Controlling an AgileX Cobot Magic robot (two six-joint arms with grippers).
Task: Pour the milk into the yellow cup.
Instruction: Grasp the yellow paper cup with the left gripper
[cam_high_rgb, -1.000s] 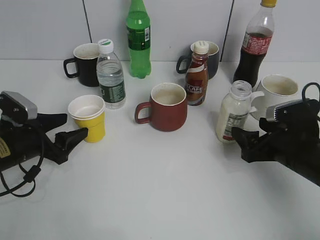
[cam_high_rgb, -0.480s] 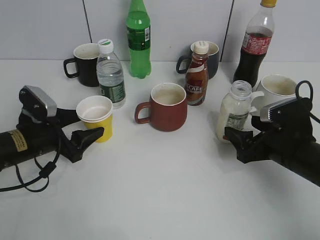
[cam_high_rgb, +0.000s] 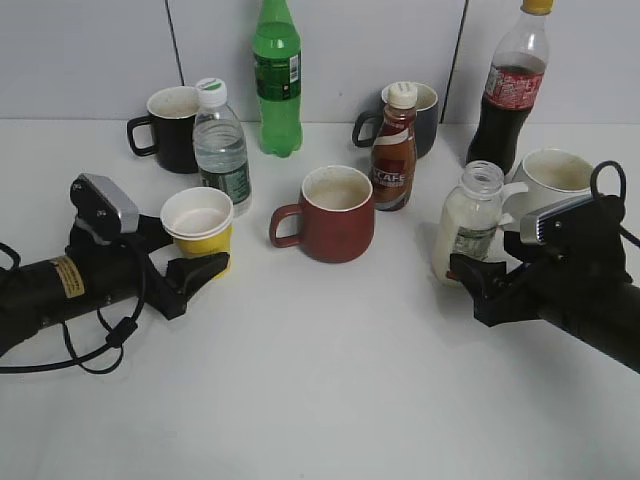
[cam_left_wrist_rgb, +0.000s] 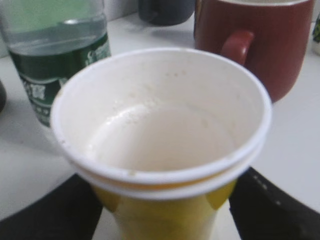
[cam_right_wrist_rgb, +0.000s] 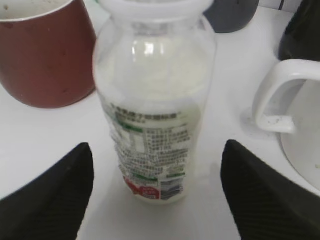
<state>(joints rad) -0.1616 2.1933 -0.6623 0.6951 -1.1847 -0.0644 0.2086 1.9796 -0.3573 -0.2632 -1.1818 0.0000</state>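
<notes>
Left gripper (cam_high_rgb: 190, 262): fingers spread wide around the yellow cup (cam_high_rgb: 198, 226), apparently not clamped.
Right gripper (cam_high_rgb: 470, 268): jaws wide open, flanking the milk (cam_high_rgb: 465, 223), holding nothing.
Milk place: 3 o'clock of the dark-red mug (cam_high_rgb: 334, 212); the cup sits at its 9 o'clock.
Risk: a hard squeeze may crush the paper cup.
Risk: the capless bottle may tip or spill against the white mug (cam_high_rgb: 552, 182) at 2 o'clock.

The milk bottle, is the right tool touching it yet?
Apart. In the right wrist view, white table shows on both sides between the milk bottle and the open fingers of the right tool.
</notes>
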